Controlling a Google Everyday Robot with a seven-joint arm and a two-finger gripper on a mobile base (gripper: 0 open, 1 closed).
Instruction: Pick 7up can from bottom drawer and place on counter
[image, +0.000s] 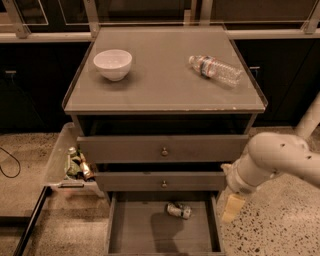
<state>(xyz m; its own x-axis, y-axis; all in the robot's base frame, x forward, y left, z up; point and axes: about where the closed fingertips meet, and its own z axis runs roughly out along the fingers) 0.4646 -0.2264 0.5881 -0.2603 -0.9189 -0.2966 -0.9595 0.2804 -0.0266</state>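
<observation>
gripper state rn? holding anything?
Gripper: fully open; it hangs just right of the bottom drawer, apart from the 7up can lying inside.

Readable text: none legible anywhere in view.
7up can (179, 210): lies on its side near the back of the bottom drawer (150, 235); print too small to make out any brand or lettering.
Water bottle (216, 70): lies on the counter (165, 90), right rear; a label band wraps its middle in blue and red, words unreadable.
Side tray items (77, 165): left of the cabinet, coloured wrappers, text cannot be made out.
Gripper (232, 207): low, just right of the bottom drawer's right wall; plain pale surface.
</observation>
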